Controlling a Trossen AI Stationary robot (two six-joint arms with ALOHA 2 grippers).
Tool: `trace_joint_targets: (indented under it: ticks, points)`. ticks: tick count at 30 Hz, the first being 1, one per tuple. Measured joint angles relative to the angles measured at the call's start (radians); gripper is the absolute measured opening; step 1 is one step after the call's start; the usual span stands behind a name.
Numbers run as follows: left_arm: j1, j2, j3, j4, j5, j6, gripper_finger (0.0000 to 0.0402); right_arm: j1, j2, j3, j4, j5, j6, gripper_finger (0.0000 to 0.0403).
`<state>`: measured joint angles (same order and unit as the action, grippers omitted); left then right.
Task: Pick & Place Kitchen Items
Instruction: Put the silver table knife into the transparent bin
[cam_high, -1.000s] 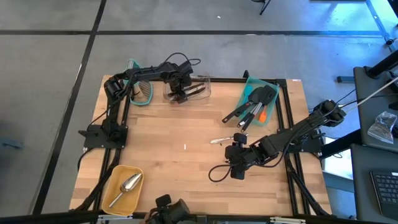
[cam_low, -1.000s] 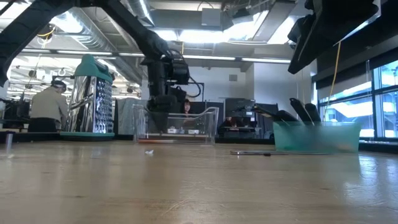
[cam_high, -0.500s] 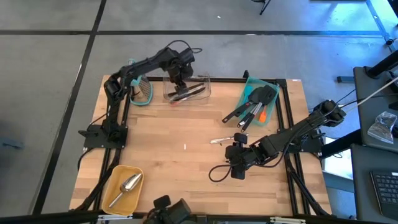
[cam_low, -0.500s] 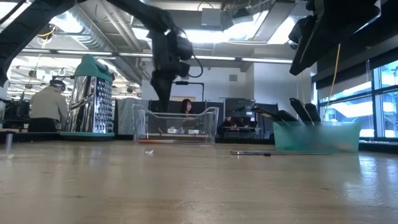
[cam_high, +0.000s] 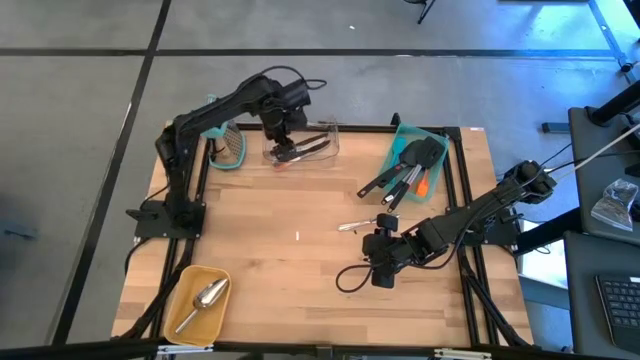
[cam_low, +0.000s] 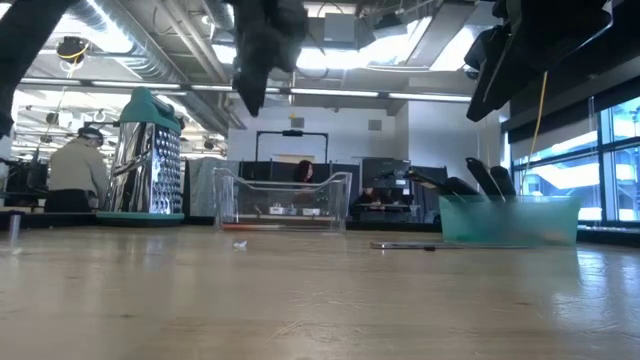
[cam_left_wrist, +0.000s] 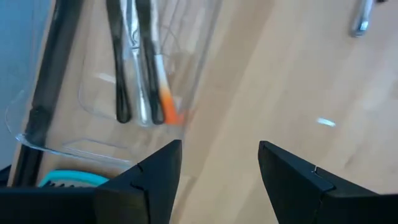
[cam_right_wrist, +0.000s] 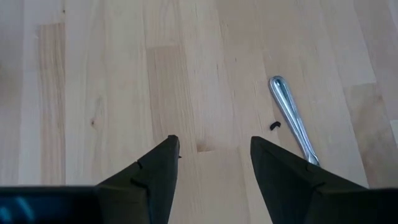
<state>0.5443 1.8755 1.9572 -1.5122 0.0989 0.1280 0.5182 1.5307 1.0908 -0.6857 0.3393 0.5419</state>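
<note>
At the desk's (cam_high: 300, 270) left rear, the left gripper (cam_high: 278, 122) hangs above the clear bin (cam_high: 300, 143), jaws wide and empty; I judge a drop just finished. That bin holds about three utensils (cam_left_wrist: 140, 68). One silver scoop (cam_high: 203, 299) lies in the yellow tray (cam_high: 180, 290). Further right, the teal bin (cam_high: 400, 135) keeps roughly four tools (cam_high: 405, 170). The right gripper (cam_high: 382, 268) waits well above the table, jaws parted and empty, near one loose metal piece (cam_right_wrist: 289, 115), likely the next pick.
</note>
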Motion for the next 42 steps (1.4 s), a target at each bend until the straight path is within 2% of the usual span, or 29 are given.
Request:
trace_joint_targets:
  ticks: [8,15,18,25,32,42]
  points:
    - [-0.15,-0.111,0.0,-0.011,-0.002,-0.106,0.021,0.0,0.0,0.0,0.001,-0.001,0.001,0.0202]
    - [-0.318,-0.183,0.0,-0.003,-0.061,-0.206,0.021,0.0,0.0,0.0,0.002,-0.004,0.015,0.0202]
    - [-0.398,-0.207,-0.001,0.004,-0.135,-0.251,0.021,0.0,0.0,0.0,0.001,-0.004,0.019,0.0202]
    - [-0.596,-0.258,-0.056,0.138,-0.35,-0.323,0.021,0.0,0.0,0.0,0.002,-0.004,0.019,0.0202]
    - [-0.771,-0.299,-0.193,0.326,-0.548,-0.352,0.021,0.0,0.0,0.0,0.009,-0.004,0.019,0.0202]
    - [-0.938,-0.302,-0.421,0.613,-0.784,-0.406,0.021,0.0,0.0,0.0,0.013,-0.003,0.019,0.0202]
